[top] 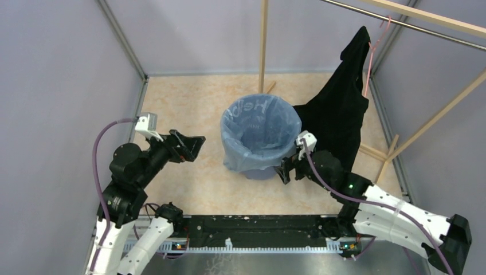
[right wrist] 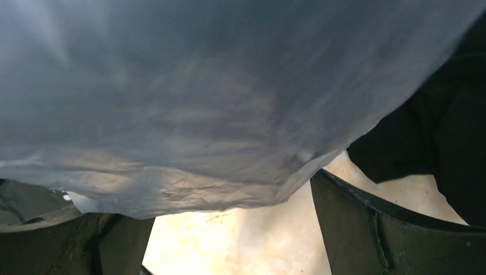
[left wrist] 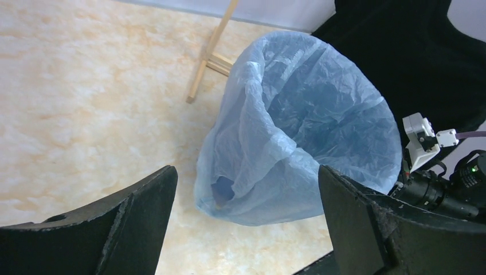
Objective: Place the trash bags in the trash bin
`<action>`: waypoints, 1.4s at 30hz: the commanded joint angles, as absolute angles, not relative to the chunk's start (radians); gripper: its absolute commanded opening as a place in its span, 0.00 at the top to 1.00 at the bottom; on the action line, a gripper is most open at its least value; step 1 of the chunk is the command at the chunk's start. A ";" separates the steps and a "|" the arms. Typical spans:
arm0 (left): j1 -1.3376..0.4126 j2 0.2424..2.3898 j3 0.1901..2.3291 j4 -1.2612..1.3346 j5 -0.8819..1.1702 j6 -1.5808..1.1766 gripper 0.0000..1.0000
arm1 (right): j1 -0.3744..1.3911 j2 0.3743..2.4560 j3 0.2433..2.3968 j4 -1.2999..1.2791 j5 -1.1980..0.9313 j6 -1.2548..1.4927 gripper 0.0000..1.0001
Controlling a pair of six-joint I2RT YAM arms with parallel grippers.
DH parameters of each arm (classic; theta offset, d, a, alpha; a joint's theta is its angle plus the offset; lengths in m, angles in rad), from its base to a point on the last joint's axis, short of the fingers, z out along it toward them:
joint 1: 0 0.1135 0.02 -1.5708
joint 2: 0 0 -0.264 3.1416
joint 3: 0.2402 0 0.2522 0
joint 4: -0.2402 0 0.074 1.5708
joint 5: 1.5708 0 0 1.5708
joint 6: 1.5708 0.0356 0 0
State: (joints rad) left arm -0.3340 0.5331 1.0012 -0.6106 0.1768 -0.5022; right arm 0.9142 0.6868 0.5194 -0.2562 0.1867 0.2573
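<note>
The light-blue trash bag (top: 261,123) lines the round blue trash bin, its mouth spread open and its hem draped down over the outside. Only the bin's base (top: 259,173) shows below the hem. My left gripper (top: 192,148) is open and empty, left of the bin and apart from it. In the left wrist view the bag (left wrist: 298,132) hangs between and beyond the open gripper (left wrist: 246,172). My right gripper (top: 286,169) is low at the bin's right side. In the right wrist view it is open (right wrist: 229,200), with the bag's hem (right wrist: 189,189) hanging over its left finger.
A black garment (top: 338,114) on a pink hanger (top: 372,51) hangs just behind and right of the bin, touching it. A wooden pole (top: 263,46) stands behind the bin. Wooden frame bars (top: 395,149) stand at the right. Grey walls close in the floor.
</note>
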 commanded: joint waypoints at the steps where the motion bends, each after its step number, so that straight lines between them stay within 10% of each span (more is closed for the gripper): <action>1: -0.336 0.502 0.984 -0.575 0.089 -0.381 0.01 | 0.917 0.799 0.462 0.175 0.232 0.201 0.01; 15: -0.339 0.442 0.874 -0.398 0.009 -0.260 0.01 | 0.921 1.514 0.657 0.814 0.189 0.102 0.01; 42: -0.349 0.439 0.852 -0.444 -0.040 -0.273 0.01 | 0.758 2.183 1.512 0.531 0.551 0.284 0.01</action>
